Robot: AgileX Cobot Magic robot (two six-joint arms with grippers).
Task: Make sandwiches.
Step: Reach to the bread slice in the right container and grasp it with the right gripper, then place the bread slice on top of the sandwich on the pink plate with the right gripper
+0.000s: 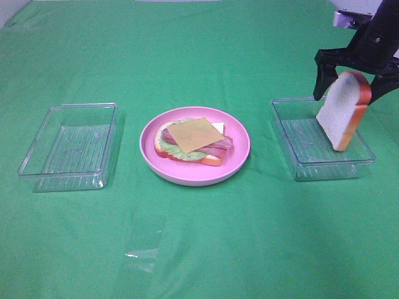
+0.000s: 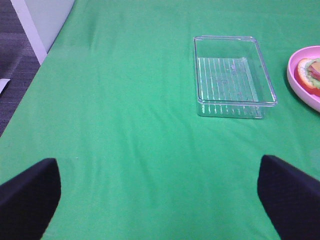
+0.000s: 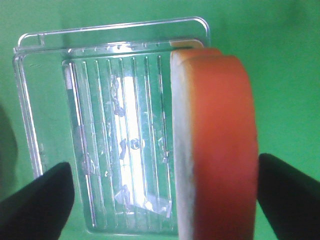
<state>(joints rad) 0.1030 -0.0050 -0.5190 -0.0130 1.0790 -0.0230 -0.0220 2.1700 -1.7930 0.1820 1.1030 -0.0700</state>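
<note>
An open-faced sandwich (image 1: pixel 194 140) lies on the round pink plate (image 1: pixel 187 177): bread, lettuce and bacon, with a yellow cheese slice (image 1: pixel 196 134) on top. A second white bread slice (image 1: pixel 340 115) with orange crust stands tilted on edge in the right clear tray (image 1: pixel 321 159). My right gripper (image 1: pixel 348 87) hangs over it, open, its fingers either side of the slice's top. In the right wrist view the bread slice (image 3: pixel 215 140) sits close to one finger, with a wide gap to the other. My left gripper (image 2: pixel 160 200) is open over bare cloth, out of the high view.
An empty clear tray (image 1: pixel 68 146) sits left of the plate; in the left wrist view this tray (image 2: pixel 232 75) lies ahead, with the plate's edge (image 2: pixel 300 85) beside it. Green cloth covers the table. The table's left edge (image 2: pixel 45 55) is near.
</note>
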